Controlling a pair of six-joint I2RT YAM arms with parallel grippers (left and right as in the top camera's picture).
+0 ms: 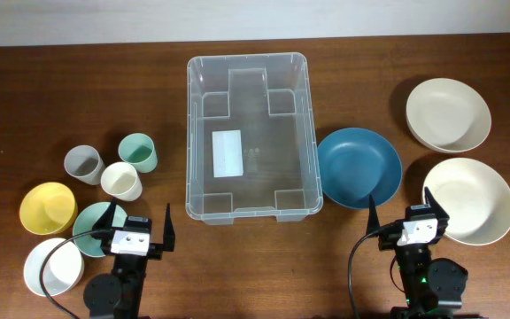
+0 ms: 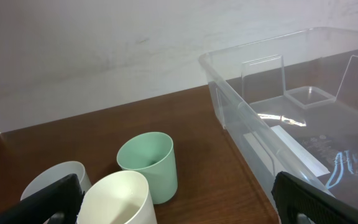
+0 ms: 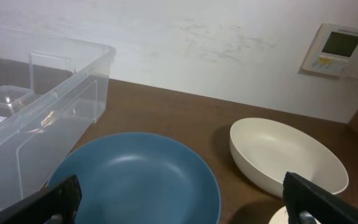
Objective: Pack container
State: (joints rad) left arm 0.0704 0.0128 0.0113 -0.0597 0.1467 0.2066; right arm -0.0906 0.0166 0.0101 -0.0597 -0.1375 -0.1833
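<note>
1. Lying to the left of the left gripper [image 1: 140,214], a yellow round plastic bowl [image 1: 47,208] and a white round bowl [image 1: 53,267] rest on the dark wooden table [image 1: 25,89]. The white one is nearer the arm's base.
2. A pale teal bowl [image 1: 91,221] sits just beside that gripper's left finger, which partly covers it in the overhead view.
3. Ahead of the left gripper stand three upright plastic cups: grey [image 1: 84,165], cream-white [image 1: 120,181] and mint green [image 1: 137,152]. In the left wrist view the cream-white cup [image 2: 117,199] is nearest, with the green [image 2: 148,165] behind it and the grey [image 2: 55,180] to its left.
4. The left gripper's black fingers [image 2: 42,202] are spread wide and grip nothing.
5. The large clear rectangular plastic container [image 1: 246,58] stands upright ahead of both grippers. It is to the right of the left one [image 2: 247,115] and to the left of the right one [image 3: 55,93]. A white label [image 1: 228,152] shows on its base.
6. A dark blue round plate [image 1: 359,167] lies just ahead of the right gripper [image 1: 403,206], close against the container's right wall. Whether they touch cannot be told.
7. The right gripper's fingers [image 3: 42,202] are also spread wide, with nothing between them.
8. One wide cream bowl [image 1: 469,200] sits just beside the right gripper's right finger. A second cream bowl [image 1: 447,113] lies further ahead and to the right, and it also shows in the right wrist view [image 3: 288,155].
</note>
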